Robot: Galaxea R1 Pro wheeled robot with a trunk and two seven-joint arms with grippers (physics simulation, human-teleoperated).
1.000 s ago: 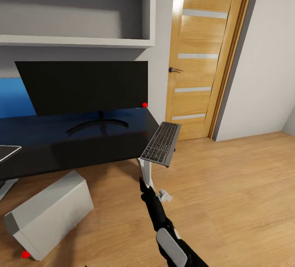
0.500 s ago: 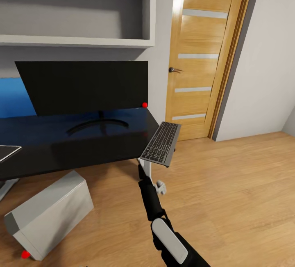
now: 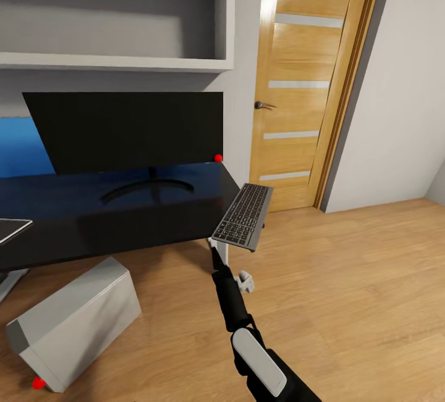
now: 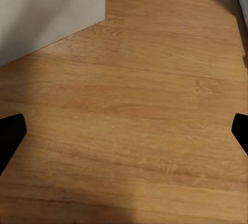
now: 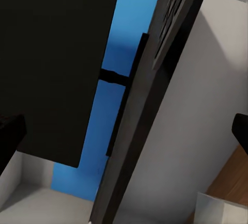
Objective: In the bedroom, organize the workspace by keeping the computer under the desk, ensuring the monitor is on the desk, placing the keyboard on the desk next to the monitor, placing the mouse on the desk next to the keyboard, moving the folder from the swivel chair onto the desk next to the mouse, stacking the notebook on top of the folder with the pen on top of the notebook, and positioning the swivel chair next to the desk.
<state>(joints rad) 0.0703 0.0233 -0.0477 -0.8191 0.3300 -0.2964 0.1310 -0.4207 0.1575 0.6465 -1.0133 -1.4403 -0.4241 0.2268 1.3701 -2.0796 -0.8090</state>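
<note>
Spanning the left half of the head view, the desk has a black top, with a blue back panel behind it and grey wall shelves above. A wooden door with pale horizontal strips stands shut in the wall to the right, and wood flooring covers the rest of the room. On the desk the monitor stands upright on its curved stand, its screen dark, with a red dot at its lower right corner. Below the desk's front edge the computer sits on the floor, a light grey box turned at an angle, with a red dot at its lower corner; it lies partly under the desk line and partly out in front. The keyboard lies at the desk's right end, its long side running away from the camera, and most of it hangs past the desk's edge over the floor, near the white leg. The right arm reaches up from the bottom of the head view toward the underside of the keyboard, and the right gripper is just below the keyboard's near end; in the right wrist view its fingers sit at the far edges of the picture, spread wide, with the keyboard's edge between them but not touched. The left gripper is spread wide too, over bare floor beside the computer's grey side.
</note>
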